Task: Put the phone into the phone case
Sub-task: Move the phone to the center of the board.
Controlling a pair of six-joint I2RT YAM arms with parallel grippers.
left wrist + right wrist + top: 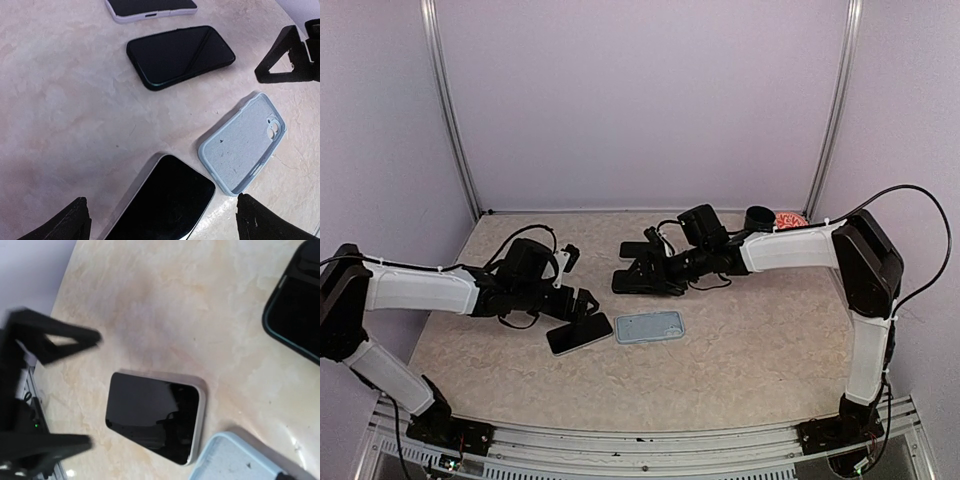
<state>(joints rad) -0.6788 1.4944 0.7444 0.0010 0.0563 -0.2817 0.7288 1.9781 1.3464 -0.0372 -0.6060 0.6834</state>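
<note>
The phone (pixel 578 333) lies screen up on the beige table, dark glass with a pale rim. It also shows in the left wrist view (pixel 165 202) and the right wrist view (pixel 155 422). The light blue phone case (pixel 650 326) lies open side up just right of it, close but apart (pixel 245 145) (pixel 240 462). My left gripper (pixel 578 282) is open wide and empty, hovering over the phone's near end (pixel 165 227). My right gripper (pixel 638 272) hovers behind the case, looks open and holds nothing; one of its fingers (pixel 287 60) shows in the left wrist view.
A phone in a black case (pixel 180 55) (pixel 297 315) and a white-edged phone (pixel 150 7) lie beyond the blue case, under the right gripper. A black cup (pixel 760 215) and a red object (pixel 790 218) stand at the back right by the wall.
</note>
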